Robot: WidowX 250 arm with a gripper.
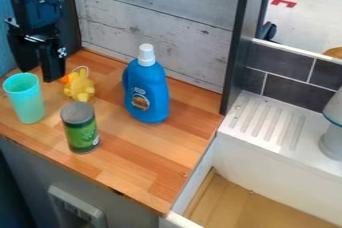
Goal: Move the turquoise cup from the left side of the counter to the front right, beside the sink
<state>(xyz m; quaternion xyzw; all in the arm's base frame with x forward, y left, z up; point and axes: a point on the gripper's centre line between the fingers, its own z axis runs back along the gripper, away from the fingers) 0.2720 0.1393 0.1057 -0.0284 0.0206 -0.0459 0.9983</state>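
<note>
The black gripper [39, 74] hangs at the upper left, over the back left part of the wooden counter [143, 164]. Its two fingers point down and stand apart, with nothing seen between them. Just below and in front of it stands a turquoise cup [25, 99], upright. A small yellow plush toy [80, 87] with an orange part sits right of the fingers. Nearer the front is a green can [81, 129] with a grey top, upright. A blue bottle [147, 92] with a white cap stands upright farther right, near the back wall.
A grey wood-plank wall [167, 22] closes off the back, and a dark upright post [238, 47] stands at the counter's back right corner. To the right are a white ridged sink ledge [267, 124], a wooden-floored basin [234, 204] and a grey-white object [332, 134] at the edge.
</note>
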